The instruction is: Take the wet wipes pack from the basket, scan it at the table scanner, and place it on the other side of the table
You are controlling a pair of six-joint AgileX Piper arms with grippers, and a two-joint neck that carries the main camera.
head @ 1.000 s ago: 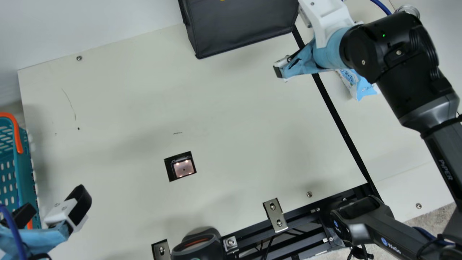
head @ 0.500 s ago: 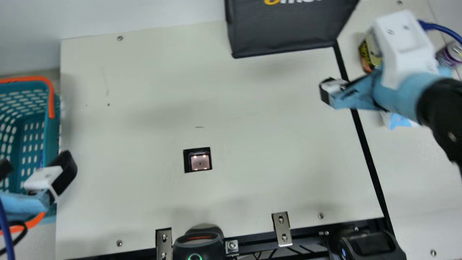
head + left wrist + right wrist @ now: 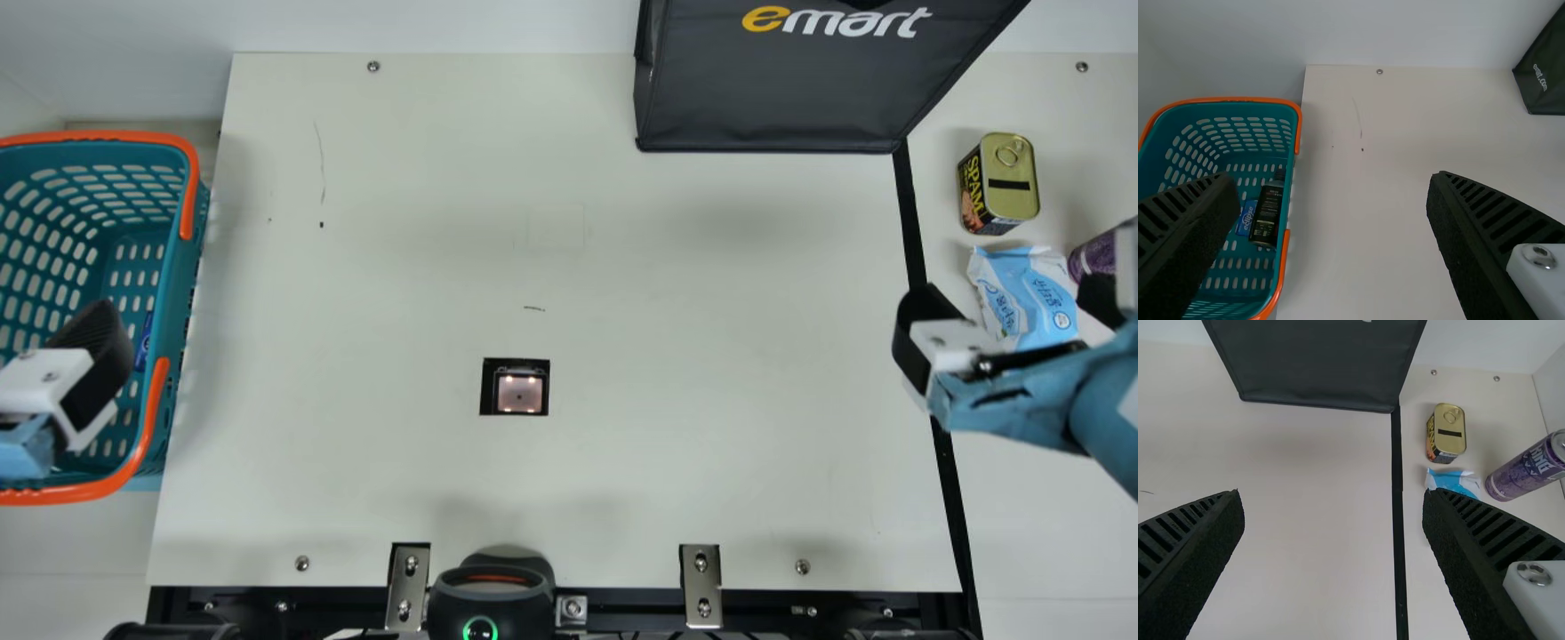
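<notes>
While main view shows you left end effector point(image 3: 55, 387) over basket point(image 3: 98, 136), right end effector point(image 3: 1012, 322) hangs near wet wipes pack point(image 3: 1021, 289), lying on bench point(image 3: 693, 311) beyond black strip point(image 3: 909, 209).
Left wrist view: left end effector point(image 3: 1331, 190) wide apart, empty.
Right wrist view: right end effector point(image 3: 1333, 503) wide apart, empty.

the camera's view has swung round; the robot's left hand point(image 3: 84, 373) has shifted in over the basket point(image 3: 191, 258), its right hand point(image 3: 1012, 311) farther from the black bag point(image 3: 773, 98).
</notes>
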